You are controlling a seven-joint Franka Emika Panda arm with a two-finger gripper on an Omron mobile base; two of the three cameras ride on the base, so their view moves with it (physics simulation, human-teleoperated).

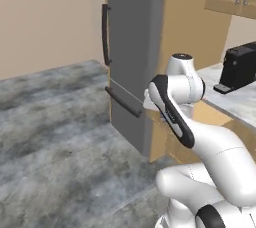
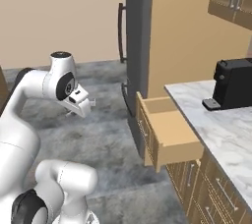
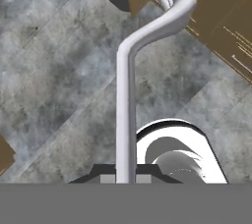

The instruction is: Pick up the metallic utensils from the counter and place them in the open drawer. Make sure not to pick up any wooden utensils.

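Silver fork [image 3: 125, 95] is seen clamped by the end of its handle between the closed jaws of the gripper [image 2: 81, 104], with the tines carried far out ahead over the grey floor [image 2: 98, 134]. The gripper is held well left of the open drawer [image 2: 179, 152], which juts out from under the marble surface [image 2: 226, 129].

A slip is judged to be the main risk. So little of the slim handle is pinched that the fork could be levered loose by a quick swing, or by a knock on the long free end. It would then be dropped on the floor and not in the drawer. The tines could also be caught on the drawer's near side wall or front panel if the approach is made too low.

Open room is given by the bare floor between gripper and drawer, and by the drawer's open top. Room is limited to the far side by the tall grey cabinet [image 2: 138, 31], and to the right by the surface edge and the black coffee machine [image 2: 234, 90].
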